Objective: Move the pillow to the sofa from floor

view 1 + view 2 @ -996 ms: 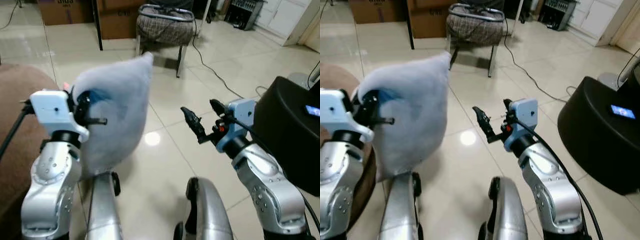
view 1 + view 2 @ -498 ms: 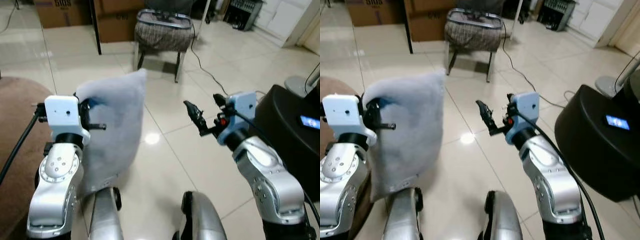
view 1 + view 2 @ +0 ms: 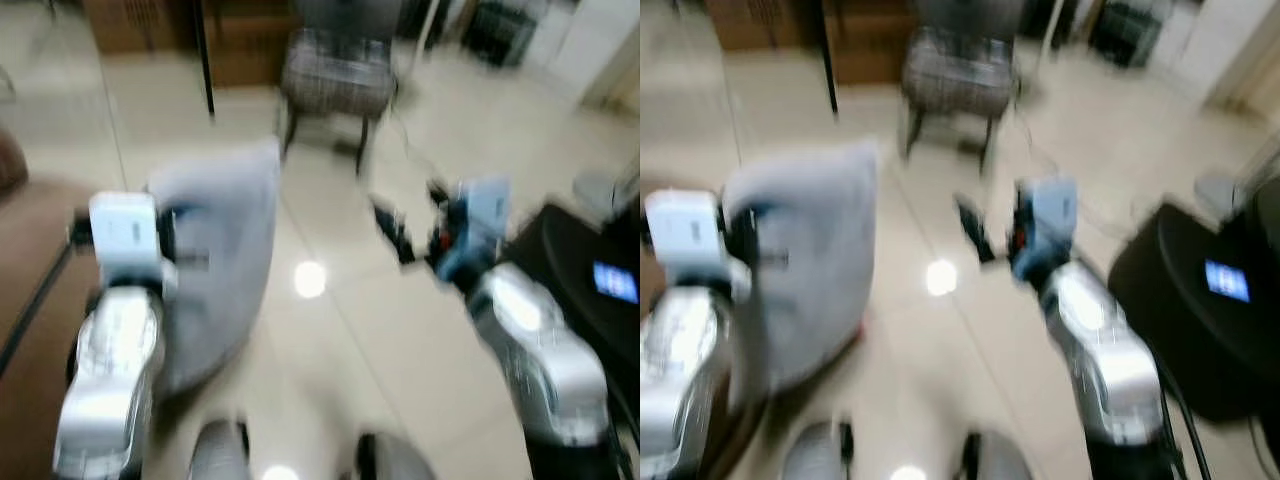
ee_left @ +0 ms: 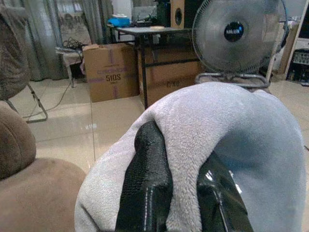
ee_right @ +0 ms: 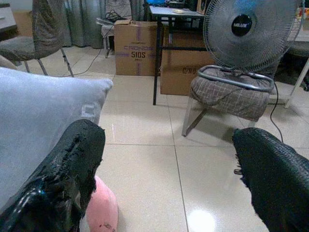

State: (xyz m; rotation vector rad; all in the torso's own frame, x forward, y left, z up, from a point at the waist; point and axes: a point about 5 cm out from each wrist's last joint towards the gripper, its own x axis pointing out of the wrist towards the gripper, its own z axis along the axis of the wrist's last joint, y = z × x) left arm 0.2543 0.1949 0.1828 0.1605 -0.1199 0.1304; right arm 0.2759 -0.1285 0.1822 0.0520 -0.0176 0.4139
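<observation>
The left gripper (image 4: 183, 193) has its jaws pinched on a fold of the grey pillow (image 3: 225, 250), held up at left of centre, above the floor beside the brown sofa (image 3: 30, 300). The right gripper (image 5: 169, 179) hangs empty, jaws wide apart.

A: Setting: a lived-in room of a home. A glossy cream tiled floor (image 5: 145, 125) runs throughout, and a brown sofa (image 4: 29, 193) occupies the lower left of the left wrist view.

B: Supporting details: a pedestal fan (image 5: 248, 31) at upper right of the right wrist view stands on a checked padded stool (image 5: 229, 94). Grey curtains (image 4: 53, 34) hang at upper left of the left wrist view.

A: Storage: cardboard boxes (image 5: 137, 48), one marked "510S", sit beside a dark-legged table (image 4: 149, 34). A folding chair (image 5: 41, 34) stands at upper left.

B: A power cable (image 5: 273, 113) trails over the tiles. The head views are blurred.
</observation>
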